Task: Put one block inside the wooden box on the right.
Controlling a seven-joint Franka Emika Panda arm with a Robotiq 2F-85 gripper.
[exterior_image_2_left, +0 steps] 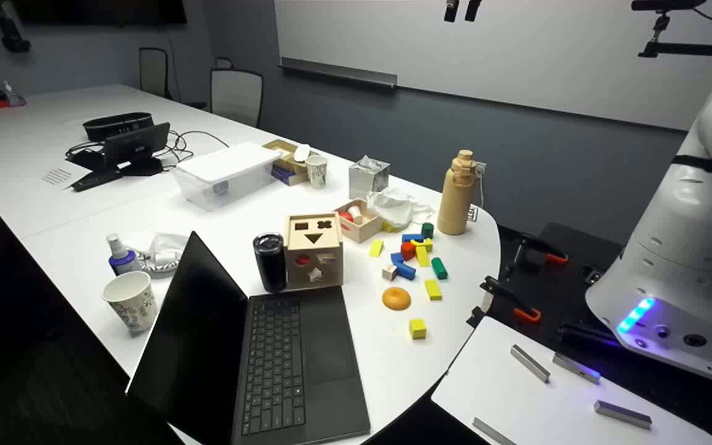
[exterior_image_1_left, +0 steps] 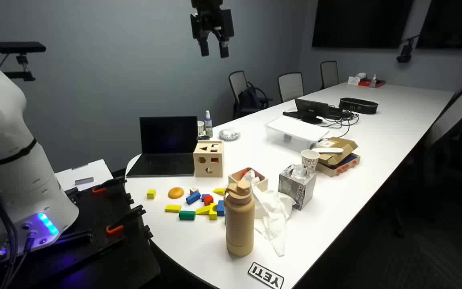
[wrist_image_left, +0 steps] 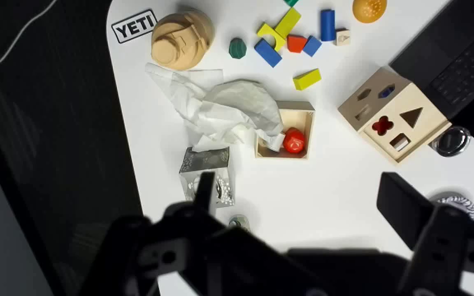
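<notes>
The wooden box [exterior_image_1_left: 219, 170] is a light-wood cube with shaped holes, standing by the laptop; it also shows in the wrist view [wrist_image_left: 395, 110] and in an exterior view [exterior_image_2_left: 314, 251]. Loose blocks lie on the table: a yellow cube [exterior_image_2_left: 417, 329], a blue cylinder [wrist_image_left: 327, 25], a red block [wrist_image_left: 296, 43], a green cylinder [exterior_image_1_left: 187, 215], a yellow block [wrist_image_left: 307, 79] and several more. My gripper [exterior_image_1_left: 214, 51] is high above the table, open and empty, fingers pointing down. In the wrist view its fingers [wrist_image_left: 296, 185] are wide apart with only tabletop between them.
A small open wooden tray [wrist_image_left: 311, 123] holds a red piece and a white one. Beside it are a crumpled white cloth [exterior_image_1_left: 273, 216], a tissue box [exterior_image_1_left: 297, 186] and a tall tan bottle [exterior_image_1_left: 240, 220]. A laptop [exterior_image_2_left: 306, 364] and black tumbler [exterior_image_2_left: 270, 262] adjoin the wooden box.
</notes>
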